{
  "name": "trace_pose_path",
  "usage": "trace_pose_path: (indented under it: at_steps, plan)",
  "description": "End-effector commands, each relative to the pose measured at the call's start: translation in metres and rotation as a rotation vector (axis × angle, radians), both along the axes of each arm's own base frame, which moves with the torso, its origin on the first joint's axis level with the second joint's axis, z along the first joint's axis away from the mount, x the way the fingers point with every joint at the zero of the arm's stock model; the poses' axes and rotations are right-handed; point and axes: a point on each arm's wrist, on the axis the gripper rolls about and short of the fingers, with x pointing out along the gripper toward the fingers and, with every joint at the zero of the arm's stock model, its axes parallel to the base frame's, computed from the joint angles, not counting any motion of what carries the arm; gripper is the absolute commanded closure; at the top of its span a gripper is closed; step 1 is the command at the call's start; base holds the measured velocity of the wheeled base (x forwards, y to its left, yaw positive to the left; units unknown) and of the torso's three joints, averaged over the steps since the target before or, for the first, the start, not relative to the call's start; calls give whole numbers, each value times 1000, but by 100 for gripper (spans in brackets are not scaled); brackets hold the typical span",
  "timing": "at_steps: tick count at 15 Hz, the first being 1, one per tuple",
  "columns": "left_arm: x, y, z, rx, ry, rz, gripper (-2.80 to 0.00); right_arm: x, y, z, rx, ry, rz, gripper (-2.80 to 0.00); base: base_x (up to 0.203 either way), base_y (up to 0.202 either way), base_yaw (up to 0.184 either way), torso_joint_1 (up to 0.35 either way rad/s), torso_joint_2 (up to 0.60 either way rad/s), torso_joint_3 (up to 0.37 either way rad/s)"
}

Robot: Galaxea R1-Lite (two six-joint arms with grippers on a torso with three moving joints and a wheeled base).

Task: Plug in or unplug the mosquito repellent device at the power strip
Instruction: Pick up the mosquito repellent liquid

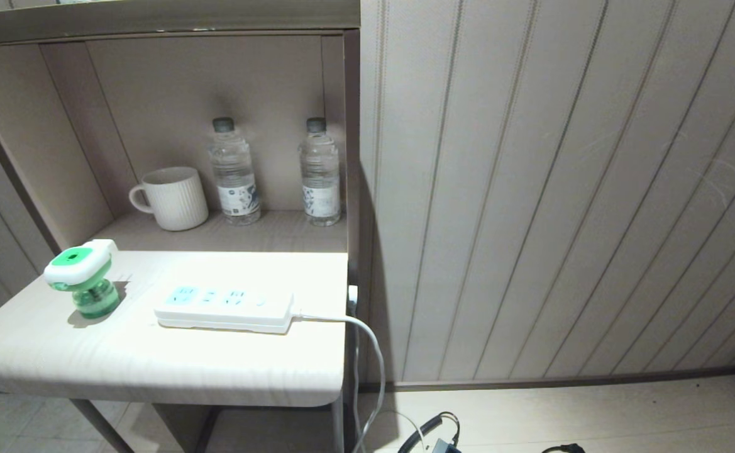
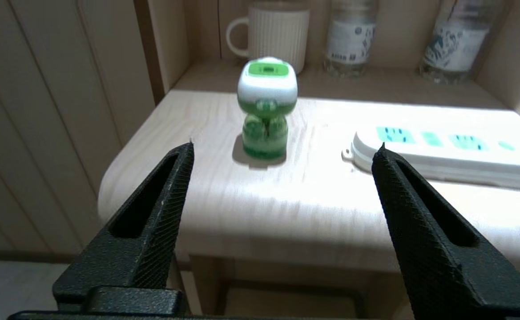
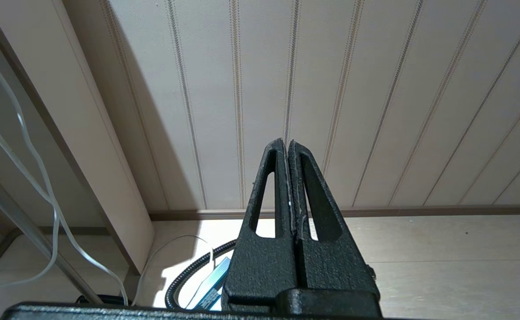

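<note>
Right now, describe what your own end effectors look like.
Both are matte black. The left end effector has two tapered, pointed fingers with a fine cross-hatched texture and long slots. The right end effector has the same slotted shape, with whitish scuffs along its inner edges.

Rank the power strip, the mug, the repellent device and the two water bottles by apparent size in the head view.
1. Power strip, the largest.
2. Two water bottles: they look alike, so no order between them.
3. Mug and repellent device: close in apparent size; the device stands nearer the camera, so their order is unsure.
</note>
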Motion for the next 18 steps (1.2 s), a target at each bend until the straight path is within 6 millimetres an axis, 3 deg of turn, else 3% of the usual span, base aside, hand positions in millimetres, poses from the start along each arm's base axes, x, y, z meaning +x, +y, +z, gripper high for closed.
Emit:
trace_pose_path:
  at_steps: [1, 6, 10, 18]
  plan:
    - [24, 0, 2, -7, 46, 2, -280, 0, 0, 0, 0, 0, 0, 0, 0, 0, 0, 0, 0, 0]
    - [52, -1, 3, -56, 130, -3, -280, 0, 0, 0, 0, 0, 0, 0, 0, 0, 0, 0, 0, 0]
    - [79, -1, 2, -44, 103, -3, -280, 0, 0, 0, 0, 0, 0, 0, 0, 0, 0, 0, 0, 0]
    - [107, 0, -14, -45, 73, 3, -280, 0, 0, 0, 0, 0, 0, 0, 0, 0, 0, 0, 0, 0]
